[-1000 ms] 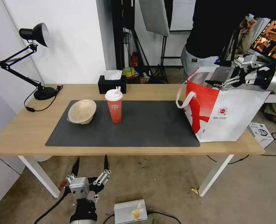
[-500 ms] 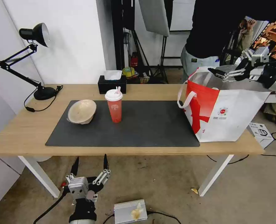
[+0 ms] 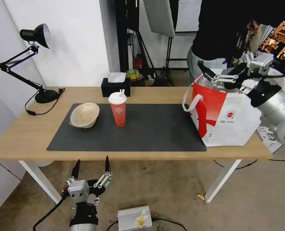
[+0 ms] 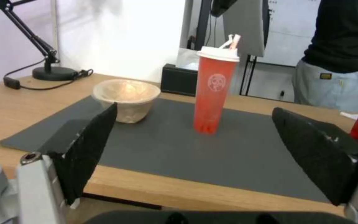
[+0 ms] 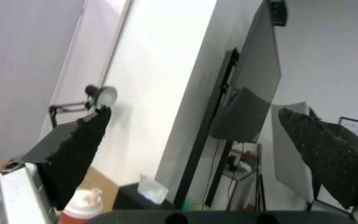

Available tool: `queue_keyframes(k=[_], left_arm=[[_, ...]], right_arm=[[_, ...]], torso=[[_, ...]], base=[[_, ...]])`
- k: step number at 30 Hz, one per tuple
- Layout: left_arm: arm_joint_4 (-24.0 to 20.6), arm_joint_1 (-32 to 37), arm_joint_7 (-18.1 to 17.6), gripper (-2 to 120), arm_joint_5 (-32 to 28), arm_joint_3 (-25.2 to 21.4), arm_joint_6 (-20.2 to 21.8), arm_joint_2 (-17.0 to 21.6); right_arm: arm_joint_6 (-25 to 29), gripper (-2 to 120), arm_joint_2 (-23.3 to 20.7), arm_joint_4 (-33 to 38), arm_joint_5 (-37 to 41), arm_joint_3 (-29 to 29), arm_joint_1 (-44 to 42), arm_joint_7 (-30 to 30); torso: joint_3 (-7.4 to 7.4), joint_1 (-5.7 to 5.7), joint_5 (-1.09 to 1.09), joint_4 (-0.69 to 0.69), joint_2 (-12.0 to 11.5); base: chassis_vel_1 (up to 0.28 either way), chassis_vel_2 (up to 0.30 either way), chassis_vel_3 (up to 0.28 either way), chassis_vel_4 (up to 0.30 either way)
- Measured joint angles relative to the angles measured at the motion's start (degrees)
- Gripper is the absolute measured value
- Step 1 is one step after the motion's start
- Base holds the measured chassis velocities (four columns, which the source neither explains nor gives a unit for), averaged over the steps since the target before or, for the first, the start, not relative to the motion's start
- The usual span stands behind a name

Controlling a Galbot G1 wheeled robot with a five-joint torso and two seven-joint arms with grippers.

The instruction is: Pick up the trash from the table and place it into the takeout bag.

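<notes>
Your right end effector hovers empty, fingers spread, above the boxy white-and-red takeout bag. Tall red cup and shallow beige bowl wait on the light-wood surface — left end effector parked before its front edge, open.

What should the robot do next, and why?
Probably swing the open, empty right gripper from above the takeout bag toward the red cup, which stands upright on the mat, nearer than the beige bowl.

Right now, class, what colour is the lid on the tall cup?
White, on the red cup; the left wrist view shows it best.
</notes>
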Motion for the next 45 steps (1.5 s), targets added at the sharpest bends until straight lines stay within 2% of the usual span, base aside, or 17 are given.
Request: queue_keyframes(k=[2, 3, 6, 8, 15, 18, 21, 22, 25, 29, 36, 39, 45], left_arm=[[0.0, -0.17, 0.02, 100, -0.02, -0.01, 0.0, -0.03], [0.0, -0.17, 0.02, 100, -0.02, -0.01, 0.0, -0.03], [0.11, -0.39, 0.03, 100, -0.04, 0.02, 0.0, -0.19], [0.16, -0.45, 0.03, 100, -0.04, 0.02, 0.0, -0.21], [0.83, -0.91, 0.04, 100, -0.07, -0.24, -0.15, -0.51], [0.63, -0.73, 0.09, 100, -0.02, -0.24, -0.23, -0.45], [0.4, -0.73, 0.11, 100, 0.01, -0.4, -0.37, -0.46], [0.4, -0.73, 0.11, 100, 0.01, -0.4, -0.37, -0.46], [0.41, -0.86, 0.12, 100, 0.02, -0.37, -0.39, -0.52], [0.88, -1.27, 0.14, 100, 0.02, -0.39, -0.39, -0.51], [1.21, -1.73, 0.21, 100, 0.0, -0.16, -0.39, -0.14], [1.22, -1.53, 0.23, 100, -0.02, -0.45, -0.42, 0.31], [1.19, -1.92, 0.23, 100, -0.64, -0.71, -0.46, 0.41]], right_arm=[[0.81, 100, 1.88, 2.91, -2.66, 0.71, -3.65, 4.21], [0.81, 100, 1.88, 2.91, -2.66, 0.71, -3.65, 4.21], [2.34, 100, 4.93, 6.7, -6.67, 1.57, -10.6, 7.04], [2.63, 100, 5.55, 7.23, -7.45, 1.48, -11.48, 7.4], [4.78, 100, 13.41, 10.07, -18.03, -3.54, -17.44, 11.78], [5.55, 100, 15.42, 10.85, -21.16, -4.02, -20.33, 13.01], [7.08, 100, 18.77, 12.27, -27.89, -4.78, -26.34, 16.68], [7.08, 100, 18.77, 12.27, -27.89, -4.78, -26.34, 16.68], [8.09, 100, 22.93, 13.76, -35.33, -5.45, -32.57, 21.42], [9.21, 100, 26.01, 14.07, -40.01, -6.26, -36.8, 24.32], [10.28, 100, 27.87, 13.38, -43.46, -6.79, -40.51, 28.22], [9.15, 100, 28.73, 13.19, -45.78, -7.12, -43.22, 30.77], [8.18, 100, 29.55, 11.3, -47.43, -9.8, -44.06, 31.83]], torso=[[0.0, 0.0, 0.0, 0.0, 0.0], [0.0, 0.0, 0.0, 0.0, 0.0], [0.0, 0.0, 0.01, -0.02, 0.0], [0.0, 0.0, 0.01, -0.02, 0.0], [0.0, 0.01, 0.01, 0.0, 0.0], [0.0, 0.0, 0.01, 0.01, 0.0], [0.0, 0.0, 0.01, 0.01, 0.0], [0.0, 0.0, 0.01, 0.01, 0.0], [0.0, 0.0, 0.01, 0.0, 0.0], [0.0, 0.0, 0.01, -0.02, 0.0], [0.0, 0.0, 0.01, 0.0, 0.0], [0.0, 0.0, 0.01, 0.0, 0.0], [0.0, 0.01, 0.02, 0.0, -0.01]], base=[[0.0, 0.0, 0.0, 0.0], [0.0, 0.0, 0.0, 0.0], [0.0, 0.0, 0.0, 0.0], [0.0, 0.0, 0.0, 0.0], [0.0, 0.0, 0.0, 0.0], [0.0, 0.0, 0.0, 0.0], [0.0, 0.0, 0.0, 0.0], [0.0, 0.0, 0.0, 0.0], [0.0, 0.0, 0.0, 0.0], [0.0, 0.0, 0.0, 0.0], [0.0, 0.0, 0.0, 0.0], [0.0, 0.0, 0.0, 0.0], [0.0, 0.0, 0.0, 0.0]])
